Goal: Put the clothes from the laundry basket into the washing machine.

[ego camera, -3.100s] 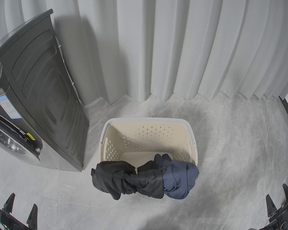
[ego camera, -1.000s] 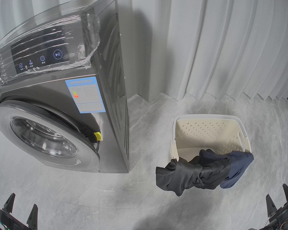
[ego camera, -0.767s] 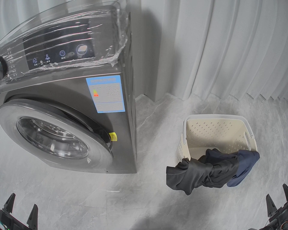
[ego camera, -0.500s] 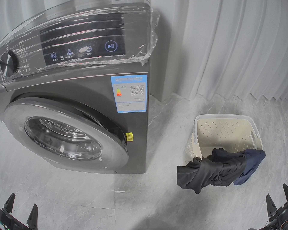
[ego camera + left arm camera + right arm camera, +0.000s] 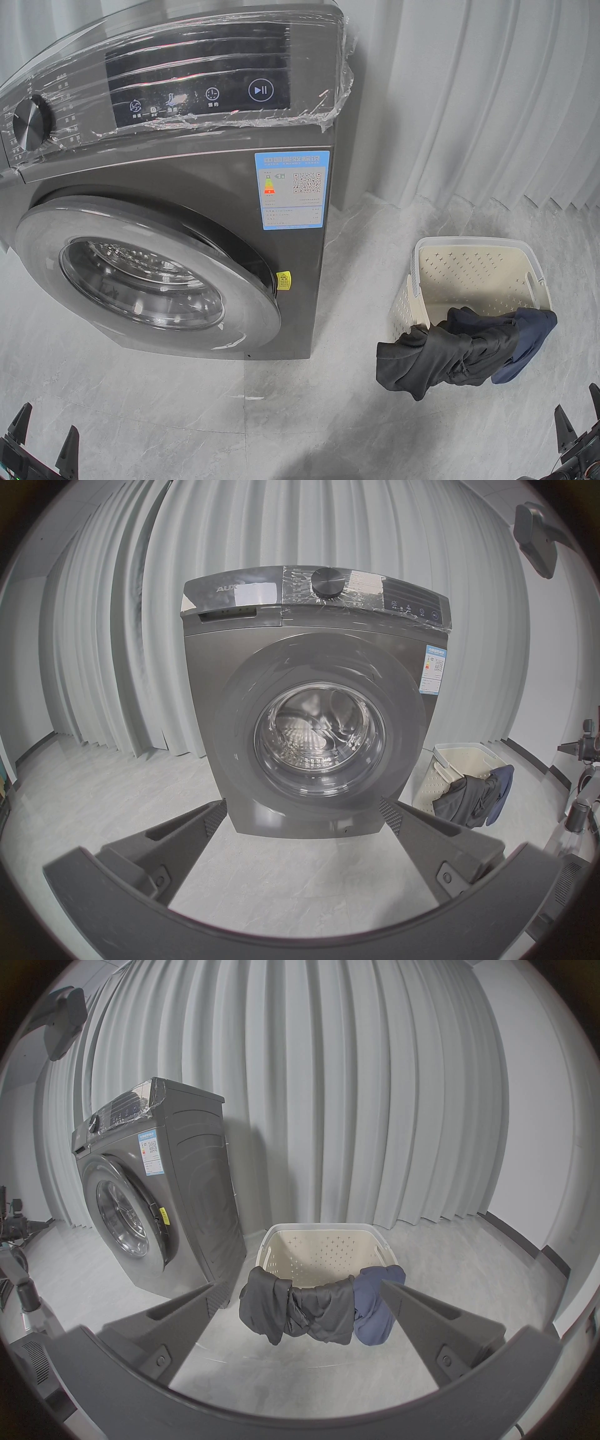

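A cream laundry basket stands on the floor to the right of a grey washing machine. A black garment and a dark blue garment hang over the basket's near rim. The machine's round glass door faces me, with a dark gap along its right side. My left gripper is low at the near left, open and holding nothing, well short of the door. My right gripper is low at the near right, open, short of the basket. The left wrist view faces the door; the right wrist view faces the clothes.
White curtains hang behind the machine and the basket. Plastic film covers the machine's control panel. Bare grey marble floor lies between me, the machine and the basket.
The head camera has swung left: the washing machine now fills the left half of the picture and the basket has shifted right. Clothes and basket keep their places; both grippers have moved with the camera.
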Controlling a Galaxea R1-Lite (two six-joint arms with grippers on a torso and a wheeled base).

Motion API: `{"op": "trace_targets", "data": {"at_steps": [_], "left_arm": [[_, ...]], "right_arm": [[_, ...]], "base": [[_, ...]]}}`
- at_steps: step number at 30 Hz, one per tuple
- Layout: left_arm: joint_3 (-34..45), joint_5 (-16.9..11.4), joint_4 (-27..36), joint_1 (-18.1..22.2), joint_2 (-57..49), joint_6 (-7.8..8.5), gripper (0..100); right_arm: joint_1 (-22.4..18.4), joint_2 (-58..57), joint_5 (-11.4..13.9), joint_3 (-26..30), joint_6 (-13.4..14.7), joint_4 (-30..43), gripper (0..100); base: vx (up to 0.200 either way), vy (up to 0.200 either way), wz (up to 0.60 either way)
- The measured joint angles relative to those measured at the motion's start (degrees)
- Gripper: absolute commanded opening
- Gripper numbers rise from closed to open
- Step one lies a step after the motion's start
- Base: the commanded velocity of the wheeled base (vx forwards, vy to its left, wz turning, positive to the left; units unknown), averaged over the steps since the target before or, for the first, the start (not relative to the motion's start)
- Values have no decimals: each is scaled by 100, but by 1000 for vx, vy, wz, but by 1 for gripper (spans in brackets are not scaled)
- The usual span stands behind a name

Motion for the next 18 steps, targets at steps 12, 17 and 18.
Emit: {"op": "trace_targets", "data": {"at_steps": [12, 17, 18], "left_arm": [[0, -5, 6, -5, 0, -2, 100], [0, -6, 4, 6, 0, -2, 100], [0, -6, 4, 1, 0, -2, 100]], "right_arm": [[-5, 0, 1, 0, 0, 0, 100], [2, 0, 0, 0, -5, 0, 100], [4, 0, 0, 0, -5, 0, 100]], "base": [[-17, 83, 0], [0, 200, 0], [0, 200, 0]]}}
